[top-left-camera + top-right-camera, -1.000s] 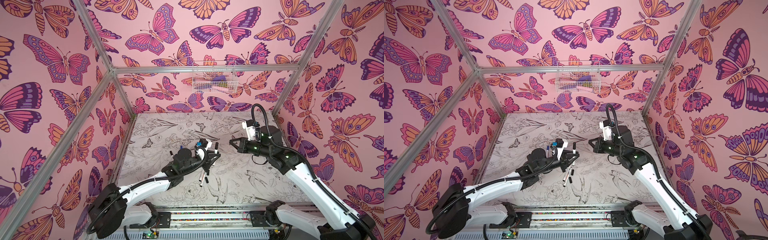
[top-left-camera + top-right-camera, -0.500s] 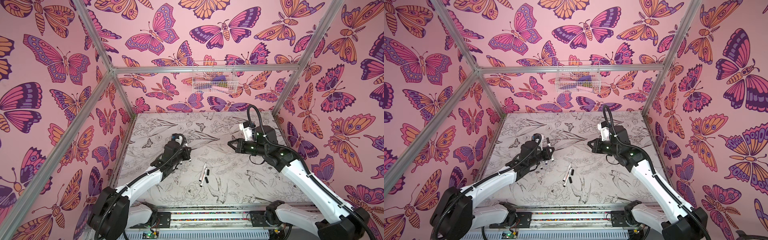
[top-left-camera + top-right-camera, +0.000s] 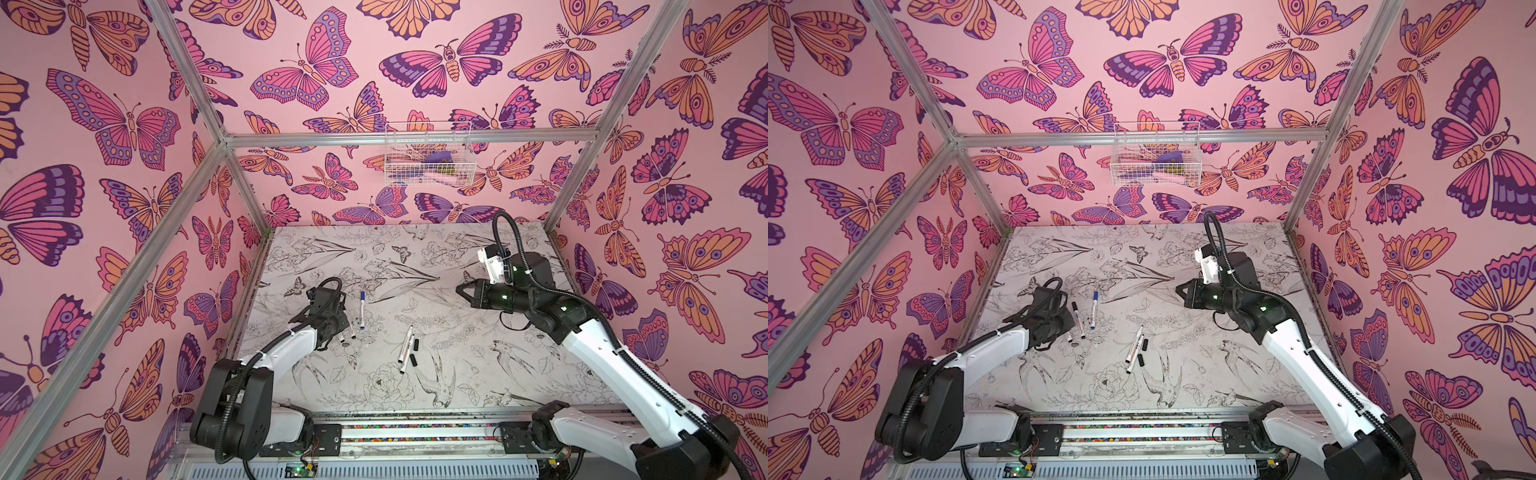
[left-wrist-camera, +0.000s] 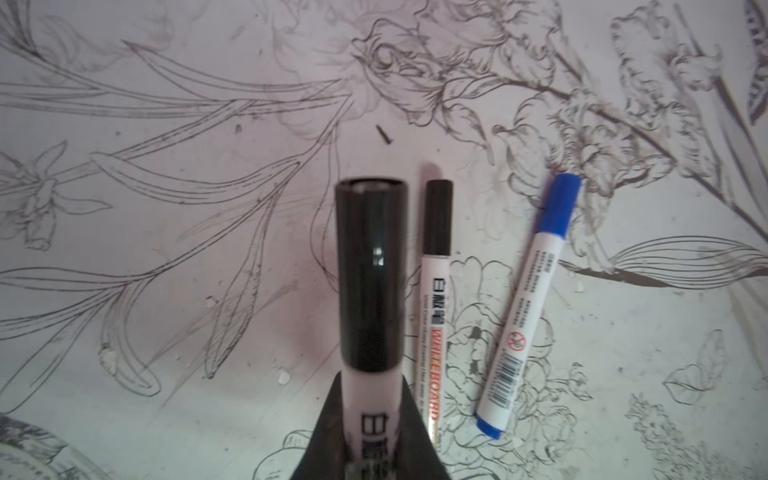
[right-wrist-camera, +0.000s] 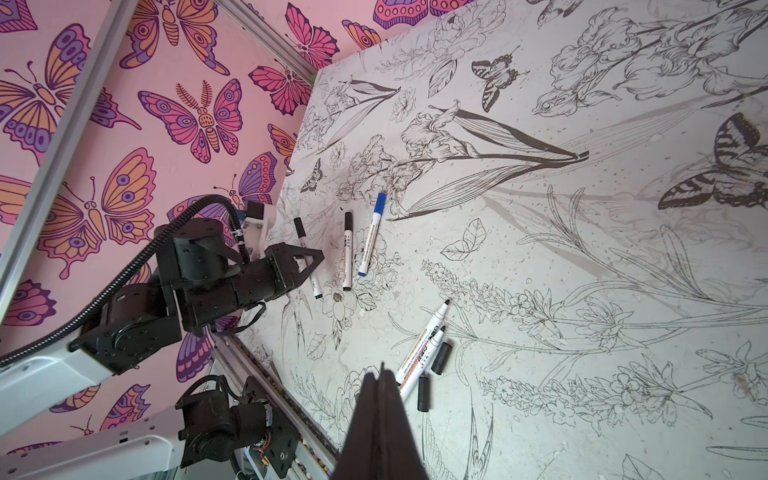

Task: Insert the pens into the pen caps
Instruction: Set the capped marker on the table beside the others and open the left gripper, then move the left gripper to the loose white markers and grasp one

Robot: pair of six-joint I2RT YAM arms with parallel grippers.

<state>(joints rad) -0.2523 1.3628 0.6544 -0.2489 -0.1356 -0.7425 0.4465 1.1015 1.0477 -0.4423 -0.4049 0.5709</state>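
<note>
Five white pens (image 3: 1077, 319) in all, three capped and two bare-tipped. One black-capped pen (image 4: 371, 274) is clamped in the left gripper (image 4: 370, 399), low near the table's (image 3: 478, 374) left edge, just beside a second black-capped pen (image 4: 434, 291) and a blue-capped one (image 4: 528, 307), both lying flat. The two bare pens (image 5: 424, 340) lie side by side near the middle, with two loose black caps (image 5: 441, 358) just beside them. The right gripper (image 5: 382, 386) hangs pressed together and empty above the right side, where the table lies open out to the butterfly walls (image 3: 124, 208)

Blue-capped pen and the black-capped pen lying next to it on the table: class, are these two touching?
Apart. The left wrist view shows a strip of bare table between the blue-capped pen and the black-capped pen all along.
</note>
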